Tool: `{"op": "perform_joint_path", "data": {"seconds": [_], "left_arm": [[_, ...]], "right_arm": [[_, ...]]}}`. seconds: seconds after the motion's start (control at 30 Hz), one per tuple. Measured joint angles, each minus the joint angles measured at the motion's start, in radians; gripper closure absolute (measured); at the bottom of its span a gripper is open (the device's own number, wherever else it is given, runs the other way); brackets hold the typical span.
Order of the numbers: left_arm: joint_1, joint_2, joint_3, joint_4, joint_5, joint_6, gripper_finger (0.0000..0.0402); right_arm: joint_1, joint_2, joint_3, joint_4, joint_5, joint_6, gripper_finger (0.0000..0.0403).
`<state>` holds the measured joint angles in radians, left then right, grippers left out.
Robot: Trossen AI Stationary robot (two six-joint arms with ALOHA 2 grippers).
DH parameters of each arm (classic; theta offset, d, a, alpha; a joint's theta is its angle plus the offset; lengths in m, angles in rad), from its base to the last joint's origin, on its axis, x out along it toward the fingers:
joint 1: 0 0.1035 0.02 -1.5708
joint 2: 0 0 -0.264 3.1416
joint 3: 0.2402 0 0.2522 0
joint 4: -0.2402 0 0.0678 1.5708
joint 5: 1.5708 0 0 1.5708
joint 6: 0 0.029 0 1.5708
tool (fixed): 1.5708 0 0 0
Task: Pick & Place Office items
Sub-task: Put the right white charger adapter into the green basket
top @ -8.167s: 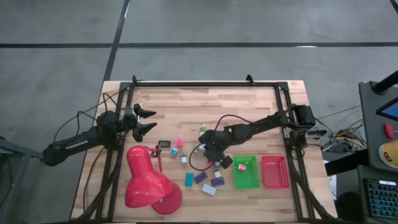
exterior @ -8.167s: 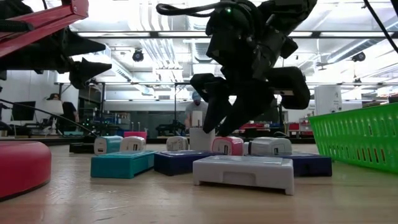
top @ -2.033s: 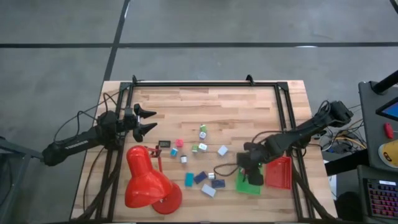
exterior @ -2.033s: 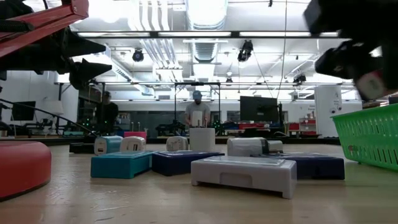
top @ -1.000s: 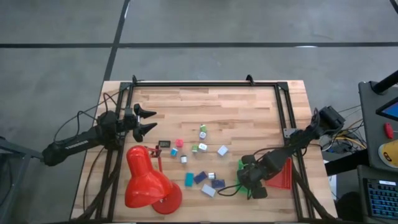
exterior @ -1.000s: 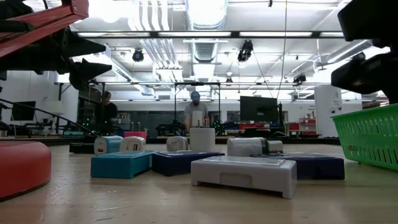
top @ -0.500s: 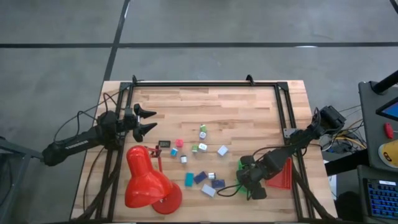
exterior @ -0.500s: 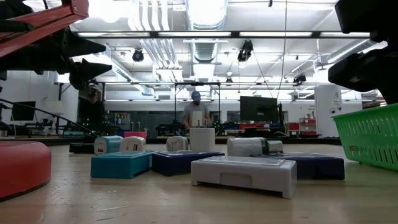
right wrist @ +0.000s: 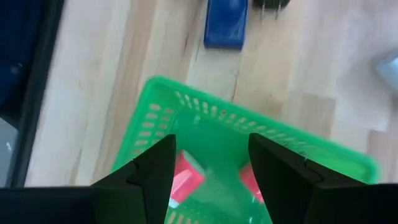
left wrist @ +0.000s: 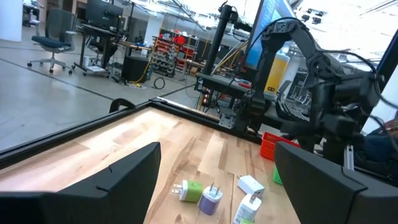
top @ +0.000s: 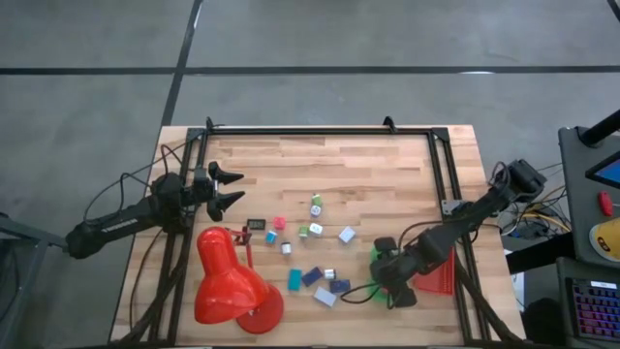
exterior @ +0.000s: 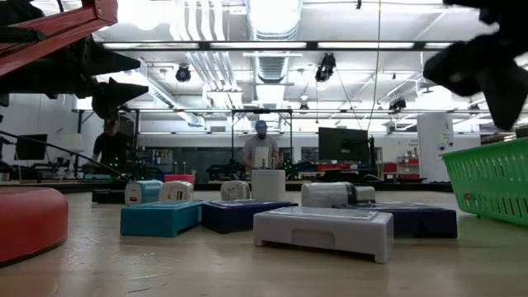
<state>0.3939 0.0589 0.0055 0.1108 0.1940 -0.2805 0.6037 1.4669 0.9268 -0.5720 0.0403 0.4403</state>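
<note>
Right gripper (top: 386,278) rose — over green tray (right wrist: 273,140).

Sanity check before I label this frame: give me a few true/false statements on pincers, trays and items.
1. The right pincer is open above the green tray. True.
2. The green tray is empty. False: pink pieces lie in it.
3. The left pincer holds a teal block. False: it is open and holds nothing, waiting at the table's left side.
4. The red desk lamp is on the table's left side. True.
5. A dark blue block lies on the table outside the green tray. True.
</note>
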Motion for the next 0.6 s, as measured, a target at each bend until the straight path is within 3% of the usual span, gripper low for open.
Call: {"op": "perform_joint_path", "data": {"seconds": [0.33,0.6], "left_arm": [[0.0,0.0,0.0,0.0,0.0,0.0,0.0082],[0.0,0.0,0.0,0.0,0.0,0.0,0.0082]], "right_arm": [[-0.01,-0.1,0.0,0.029,0.316,-0.24,0.0202],[-0.121,-0.059,0.0,0.178,0.329,-0.376,0.0202]]}}
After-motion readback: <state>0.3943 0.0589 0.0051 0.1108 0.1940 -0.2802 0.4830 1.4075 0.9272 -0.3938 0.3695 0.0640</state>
